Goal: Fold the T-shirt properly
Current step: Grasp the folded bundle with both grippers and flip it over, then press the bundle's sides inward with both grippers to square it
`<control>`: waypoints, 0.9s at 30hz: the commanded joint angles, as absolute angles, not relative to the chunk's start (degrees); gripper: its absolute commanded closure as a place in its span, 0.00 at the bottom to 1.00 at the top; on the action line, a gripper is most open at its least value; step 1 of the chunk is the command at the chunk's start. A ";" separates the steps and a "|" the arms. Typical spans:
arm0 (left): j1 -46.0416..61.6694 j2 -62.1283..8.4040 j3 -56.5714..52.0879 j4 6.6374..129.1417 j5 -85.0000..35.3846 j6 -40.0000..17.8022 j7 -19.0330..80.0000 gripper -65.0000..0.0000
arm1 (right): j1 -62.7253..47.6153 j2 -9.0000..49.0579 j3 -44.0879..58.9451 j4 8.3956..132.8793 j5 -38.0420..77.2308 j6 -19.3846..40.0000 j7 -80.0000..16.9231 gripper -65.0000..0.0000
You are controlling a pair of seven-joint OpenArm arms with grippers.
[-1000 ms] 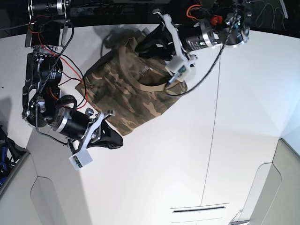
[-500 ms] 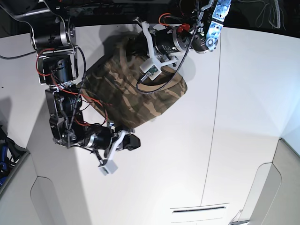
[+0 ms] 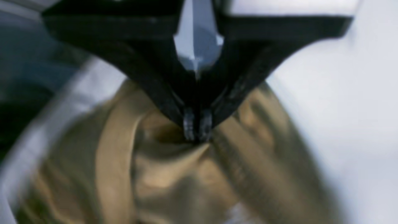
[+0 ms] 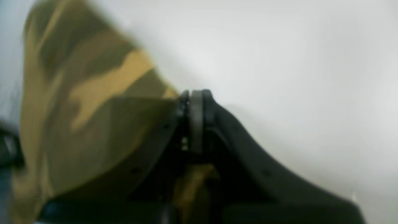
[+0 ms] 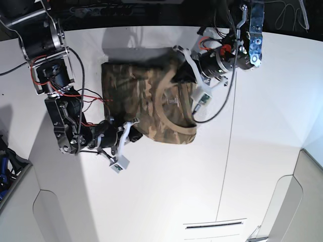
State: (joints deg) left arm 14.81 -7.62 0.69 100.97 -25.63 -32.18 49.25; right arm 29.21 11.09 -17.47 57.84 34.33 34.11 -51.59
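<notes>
Left gripper (image 3: pixel 196 126): jaws pressed together on a pinch of the T-shirt (image 3: pixel 174 174), the fabric gathering into folds that radiate from the fingertips (image 3: pixel 188 123). The wrist view is blurred; the tan ribbed collar (image 3: pixel 107 168) runs as a pale band to the left of the pinch, and white table (image 3: pixel 351 109) shows to the right. In the base view this gripper (image 5: pixel 182 75) sits at the shirt's upper right edge, on that view's right side, its arm (image 5: pixel 237 48) reaching in from the top.

Right gripper (image 4: pixel 194 102): jaws closed on an edge of the T-shirt (image 4: pixel 90 115), with the camouflage cloth spreading away to the left of the fingertips and a strip of it visible below, between the black fingers. This view is also blurred. In the base view the gripper (image 5: pixel 132 133) holds the shirt's lower left edge, on that view's left side; its arm (image 5: pixel 63 108), with red and black wiring, descends from the upper left.

T-shirt (image 5: pixel 146 103): is held up over the white table (image 5: pixel 262 151) between the two grippers, in a compact, roughly rectangular shape, collar (image 5: pixel 174 118) uppermost and curving toward the lower right corner.
</notes>
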 commanded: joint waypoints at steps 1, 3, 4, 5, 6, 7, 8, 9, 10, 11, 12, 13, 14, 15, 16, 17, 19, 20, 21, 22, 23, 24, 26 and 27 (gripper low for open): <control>12.62 -7.81 -0.14 100.68 -25.43 -31.51 48.16 0.97 | 30.87 11.94 -17.21 58.72 36.64 34.35 -51.94 1.00; 9.45 -7.81 -0.56 98.00 -25.41 -31.09 47.97 0.97 | 30.59 13.32 -17.21 58.83 39.83 34.37 -54.13 1.00; 7.75 -7.79 -0.54 96.36 -25.41 -31.09 47.97 0.97 | 30.39 13.89 -17.21 58.85 41.65 34.37 -55.20 1.00; 6.07 -7.77 -0.38 94.50 -25.43 -31.09 47.97 0.97 | 29.93 14.52 -17.21 59.09 43.44 34.37 -56.03 1.00; 4.36 -7.77 -0.16 92.49 -25.41 -31.09 47.97 0.97 | 29.36 15.00 -17.15 59.51 44.80 34.37 -56.71 1.00; 2.66 -7.79 0.05 90.45 -25.41 -31.09 47.97 0.97 | 28.53 15.42 -17.02 60.23 46.04 34.41 -57.30 1.00; 0.95 -7.75 0.05 88.44 -25.39 -31.09 47.97 0.97 | 27.38 15.75 -16.69 61.14 46.89 34.52 -57.80 1.00; -0.60 -7.77 0.05 86.63 -25.39 -31.09 47.94 0.97 | 26.00 15.90 -16.14 62.22 47.33 34.54 -58.28 1.00; -2.04 -7.77 0.03 85.14 -25.39 -31.09 47.92 0.97 | 24.58 15.94 -15.40 63.35 47.62 34.57 -58.76 1.00; -3.29 -7.77 0.03 83.94 -25.41 -31.09 47.92 0.97 | 22.98 15.90 -14.50 64.71 47.88 34.57 -58.96 1.00; -4.43 -7.75 0.03 83.07 -25.41 -31.09 47.86 0.97 | 21.30 15.88 -13.54 66.22 48.07 34.57 -58.96 1.00; -5.28 -7.77 0.03 82.61 -25.43 -31.09 47.77 0.97 | 19.57 15.86 -12.60 67.92 48.40 34.54 -58.96 1.00; -6.04 -7.77 0.03 82.48 -25.43 -31.09 47.75 0.97 | 17.91 15.84 -11.64 69.71 48.88 34.54 -58.96 1.00; -6.74 -7.77 0.03 82.48 -25.43 -31.09 47.79 0.97 | 16.23 15.81 -10.70 71.50 49.25 34.54 -58.96 1.00; -7.40 -7.79 0.03 82.48 -25.41 -31.09 47.77 0.97 | 14.66 15.51 -9.78 73.23 49.30 34.54 -58.98 1.00; -7.94 -7.79 0.03 82.48 -25.41 -31.07 47.77 0.97 | 13.17 15.14 -8.82 74.85 49.30 34.57 -58.98 1.00; -8.95 -7.79 0.03 82.48 -25.43 -31.07 47.79 0.97 | 10.55 14.11 -7.38 77.47 49.21 34.54 -59.02 1.00; -9.32 -7.79 0.03 82.48 -25.45 -31.07 47.81 0.97 | 9.56 13.63 -6.96 78.43 49.04 34.54 -59.02 1.00; -9.56 -7.79 0.03 82.50 -25.50 -31.05 47.81 0.97 | 8.67 13.21 -6.59 79.29 48.86 34.52 -59.05 1.00; -9.76 -7.81 0.03 82.59 -25.76 -31.05 47.81 0.97 | 7.86 12.93 -6.37 79.94 48.86 34.54 -59.02 1.00; -9.89 -7.86 0.03 82.72 -26.06 -31.05 47.81 0.97 | 7.22 12.80 -6.20 80.38 48.82 34.54 -59.07 1.00; -9.89 -8.08 0.03 83.09 -26.46 -31.07 47.81 0.97 | 6.70 12.75 -6.00 80.75 48.82 34.52 -59.09 1.00; -9.85 -8.80 0.03 84.25 -27.73 -31.07 47.83 0.97 | 5.69 12.47 -4.99 81.32 48.62 34.52 -59.22 1.00; -9.82 -9.19 0.03 85.03 -27.94 -31.07 47.83 0.97 | 5.30 12.36 -4.38 81.47 48.75 34.52 -59.22 1.00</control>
